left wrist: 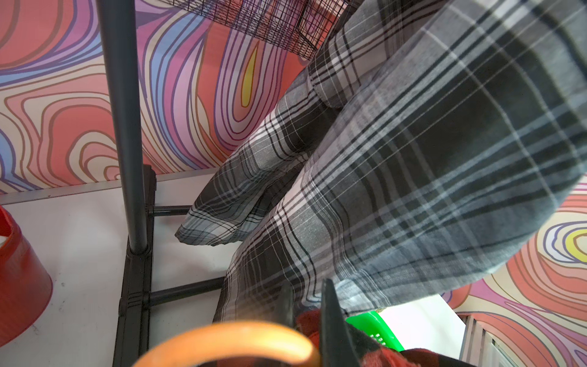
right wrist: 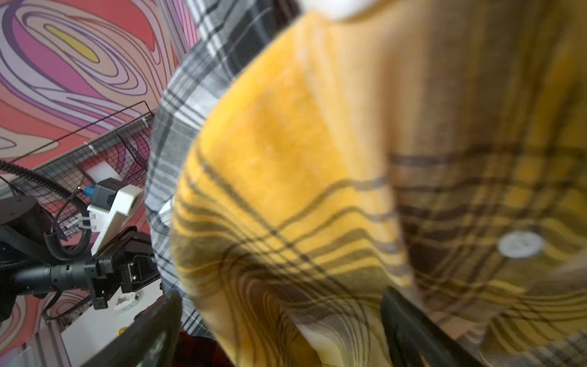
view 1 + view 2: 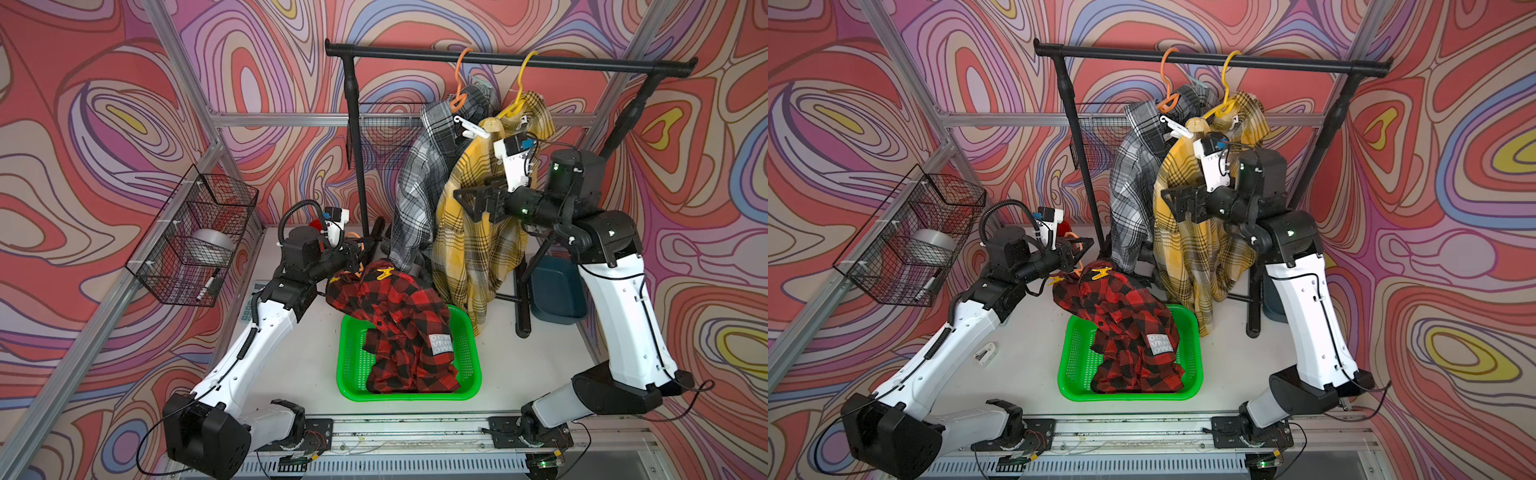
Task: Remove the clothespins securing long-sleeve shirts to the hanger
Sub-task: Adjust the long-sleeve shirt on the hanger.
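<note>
Centre frame, the right pincer [image 3: 466,203] gapes wide at the yellow-and-black plaid flannel shirt [image 3: 469,257], while the left pincer [image 3: 1080,248] (lower left of it) clamps an orange plastic hanger [image 1: 222,332].

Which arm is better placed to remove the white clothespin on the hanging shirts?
Right: the right gripper is open, raised near the white clothespin. The left gripper is low, shut on the red shirt's hanger.

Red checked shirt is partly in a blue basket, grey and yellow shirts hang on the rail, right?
The basket is green, not blue; both top views show it. The red checked shirt lies partly in it; the grey shirt and yellow shirt hang on the rail.
</note>
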Robot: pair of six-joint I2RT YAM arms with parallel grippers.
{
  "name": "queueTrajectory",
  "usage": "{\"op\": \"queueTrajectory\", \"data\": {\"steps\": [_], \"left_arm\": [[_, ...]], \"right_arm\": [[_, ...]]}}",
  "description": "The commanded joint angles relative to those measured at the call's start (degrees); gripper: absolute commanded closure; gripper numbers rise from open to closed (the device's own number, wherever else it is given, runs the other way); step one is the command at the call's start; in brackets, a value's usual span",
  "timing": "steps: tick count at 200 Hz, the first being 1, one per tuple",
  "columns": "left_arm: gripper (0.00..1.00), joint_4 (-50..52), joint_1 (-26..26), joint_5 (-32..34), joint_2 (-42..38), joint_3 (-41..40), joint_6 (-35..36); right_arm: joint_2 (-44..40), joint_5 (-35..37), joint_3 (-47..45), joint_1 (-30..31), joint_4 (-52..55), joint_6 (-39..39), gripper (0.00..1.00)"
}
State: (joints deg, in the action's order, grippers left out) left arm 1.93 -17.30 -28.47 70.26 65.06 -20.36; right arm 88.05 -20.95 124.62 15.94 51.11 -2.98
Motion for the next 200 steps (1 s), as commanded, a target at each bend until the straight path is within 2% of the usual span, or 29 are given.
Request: {"op": "queueTrajectory", "data": {"steps": [1,69,105,141,159,181,200], "left_arm": [[1.0,0.01,0.16,-0.96,0.38,2.65,-0.06],[1.0,2.11,0.08,-1.05,1.63,4.12,0.84],[1.0,3.18,0.11,-1.41,2.16,4.37,1.19],[1.0,4.72,0.09,-1.59,2.77,5.37,1.97],[1.0,6.39,0.09,-1.28,3.29,6.36,2.61],[1.0,8.58,0.09,-1.2,3.81,7.78,3.11],[1.0,12.22,0.16,-0.16,4.35,9.73,4.03]], "right_arm": [[-1.74,-10.91,-5.18,-4.98,-4.82,-5.84,0.01],[-17.15,-20.27,-35.08,-6.61,-18.96,-0.79,0.13],[-22.53,-28.98,-43.95,-6.63,-22.44,1.22,0.21],[-24.74,-35.21,-44.9,-5.81,-22.31,3.21,0.27],[-24.96,-29.67,-42.87,-0.9,-18.61,6.89,0.27],[-23.63,-14.53,-40.17,9.87,-13.98,11.52,0.29],[-21.88,-5.62,-38.77,16.8,-12.29,13.45,0.32]]}}
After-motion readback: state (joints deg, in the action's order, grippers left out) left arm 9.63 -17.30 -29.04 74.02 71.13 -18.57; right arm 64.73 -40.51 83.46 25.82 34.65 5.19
